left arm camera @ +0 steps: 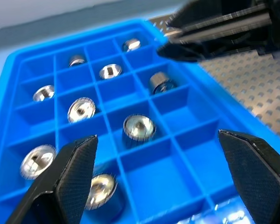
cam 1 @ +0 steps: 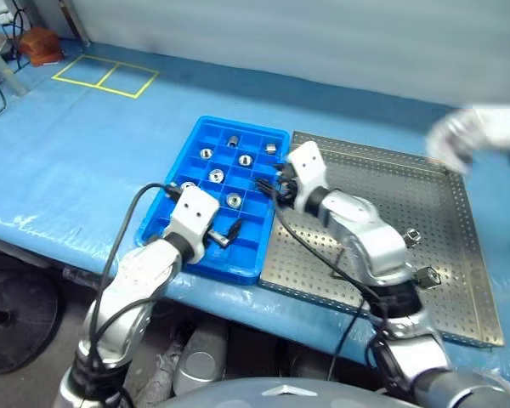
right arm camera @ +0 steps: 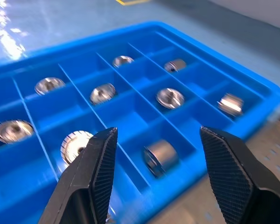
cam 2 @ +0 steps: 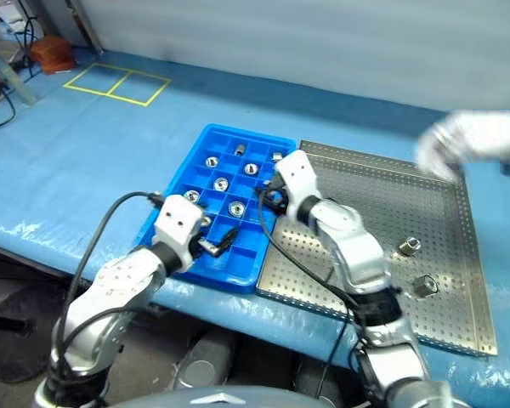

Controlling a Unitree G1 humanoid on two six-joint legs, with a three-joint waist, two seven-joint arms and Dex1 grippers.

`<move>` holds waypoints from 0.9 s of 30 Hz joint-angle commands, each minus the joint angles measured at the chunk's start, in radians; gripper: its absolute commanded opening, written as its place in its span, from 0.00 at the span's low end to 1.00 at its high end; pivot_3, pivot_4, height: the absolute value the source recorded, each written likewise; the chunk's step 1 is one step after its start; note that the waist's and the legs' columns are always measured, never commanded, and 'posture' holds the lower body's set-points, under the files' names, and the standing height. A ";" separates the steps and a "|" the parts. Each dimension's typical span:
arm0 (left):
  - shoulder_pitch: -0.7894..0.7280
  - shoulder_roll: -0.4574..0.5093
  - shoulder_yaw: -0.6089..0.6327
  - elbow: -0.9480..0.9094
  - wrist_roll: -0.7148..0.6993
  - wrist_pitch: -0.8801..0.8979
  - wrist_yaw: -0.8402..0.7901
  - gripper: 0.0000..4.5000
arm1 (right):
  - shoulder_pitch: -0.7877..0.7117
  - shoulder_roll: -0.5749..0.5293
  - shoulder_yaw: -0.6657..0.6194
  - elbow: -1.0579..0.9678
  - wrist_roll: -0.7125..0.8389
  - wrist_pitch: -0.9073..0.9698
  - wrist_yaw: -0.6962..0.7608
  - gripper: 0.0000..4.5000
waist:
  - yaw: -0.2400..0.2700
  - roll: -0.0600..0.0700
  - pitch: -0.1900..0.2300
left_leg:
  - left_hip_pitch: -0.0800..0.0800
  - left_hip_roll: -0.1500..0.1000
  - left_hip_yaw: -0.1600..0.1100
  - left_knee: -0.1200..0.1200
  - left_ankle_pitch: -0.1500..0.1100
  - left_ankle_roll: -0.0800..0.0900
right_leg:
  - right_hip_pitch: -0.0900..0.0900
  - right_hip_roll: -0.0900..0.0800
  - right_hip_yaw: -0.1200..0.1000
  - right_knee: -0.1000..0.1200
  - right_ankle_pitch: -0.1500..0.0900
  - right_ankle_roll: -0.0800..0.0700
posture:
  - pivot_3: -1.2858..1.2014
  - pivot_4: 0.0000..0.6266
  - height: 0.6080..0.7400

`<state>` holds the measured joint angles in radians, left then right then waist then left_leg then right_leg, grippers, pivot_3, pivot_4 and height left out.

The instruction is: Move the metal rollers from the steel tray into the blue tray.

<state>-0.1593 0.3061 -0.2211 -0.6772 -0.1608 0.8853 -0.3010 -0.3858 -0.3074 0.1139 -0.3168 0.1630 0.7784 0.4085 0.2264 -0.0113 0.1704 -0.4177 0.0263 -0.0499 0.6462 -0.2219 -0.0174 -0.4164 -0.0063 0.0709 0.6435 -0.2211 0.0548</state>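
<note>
A long table (cam 1: 85, 144) under a blue cover fills the scene, with a pale wall behind it and yellow tape squares (cam 1: 106, 75) marked at its far left.

Nearest, at the table's front edge, the left gripper (cam 1: 228, 235) hangs over the near end of the blue tray (cam 1: 177, 163), its fingers spread wide and empty. Its wrist view looks along the compartments: rollers sit singly in the cells, some on end with the hole upward, and the right gripper's dark fingers cross the far corner.

Just beyond, the right gripper (cam 2: 268, 194) is over the tray's right edge, beside the steel tray (cam 2: 459, 327). Its fingers (right arm camera: 95, 172) stand apart with nothing between them; through the gap its wrist view shows a roller lying on its side (right arm camera: 161, 156), a detail the head views leave too small to read.

The head views give the rest: about ten metal rollers (cam 1: 217, 176) in the blue tray, and two more (cam 2: 408, 246) on the steel tray, near its right side, well apart from both grippers.

Farthest, a blurred white-gloved hand (cam 2: 472, 140) is at the steel tray's far right corner.
</note>
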 commanded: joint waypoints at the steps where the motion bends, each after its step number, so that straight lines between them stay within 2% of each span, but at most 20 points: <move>1: -0.041 -0.008 -0.044 0.043 -0.010 -0.066 -0.042 1.00 | 0.069 -0.063 -0.060 -0.182 0.000 0.107 -0.026 0.66 | -0.024 0.000 0.000 | 0.000 0.000 0.000 0.000 0.000 0.000 | 0.000 0.000 0.000 0.000 0.000 0.000 | 0.60 0.24 1.00; 8: -0.106 -0.026 -0.109 0.147 -0.033 -0.168 -0.139 1.00 | 0.275 -0.142 -0.209 -0.348 -0.034 0.291 -0.121 0.66 | -0.136 0.000 0.000 | 0.000 0.000 0.000 0.000 -0.001 0.001 | 0.001 -0.001 0.000 0.000 0.000 -0.001 | 0.55 0.24 1.00; 14: -0.143 -0.052 -0.142 0.209 -0.041 -0.237 -0.205 1.00 | 0.337 -0.146 -0.276 -0.410 -0.038 0.384 -0.158 0.66 | -0.222 0.001 0.000 | 0.004 0.000 0.001 0.001 0.000 0.001 | 0.004 -0.001 0.001 0.002 0.000 0.000 | 0.52 0.24 1.00; 19: -0.147 -0.067 -0.156 0.235 -0.029 -0.260 -0.218 1.00 | 0.357 -0.128 -0.304 -0.377 -0.045 0.419 -0.187 0.66 | -0.251 0.001 -0.001 | 0.004 0.000 0.000 0.001 0.000 0.002 | 0.004 0.000 0.001 0.002 0.000 0.001 | 0.52 0.24 1.00; 27: -0.124 -0.053 -0.147 0.224 -0.017 -0.254 -0.215 1.00 | 0.364 -0.107 -0.297 -0.307 -0.056 0.435 -0.226 0.66 | -0.252 0.002 -0.001 | 0.004 0.000 0.000 0.002 0.000 0.002 | 0.004 0.000 0.002 0.003 0.000 0.001 | 0.53 0.24 1.00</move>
<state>-0.2823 0.2566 -0.3765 -0.4284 -0.1763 0.6449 -0.5210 -0.0221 -0.4151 -0.1670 -0.6204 0.1196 1.2108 0.1947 -0.0256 -0.0094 0.1692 -0.4133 0.0259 -0.0494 0.6478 -0.2219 -0.0156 -0.4124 -0.0065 0.0730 0.6461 -0.2207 0.0563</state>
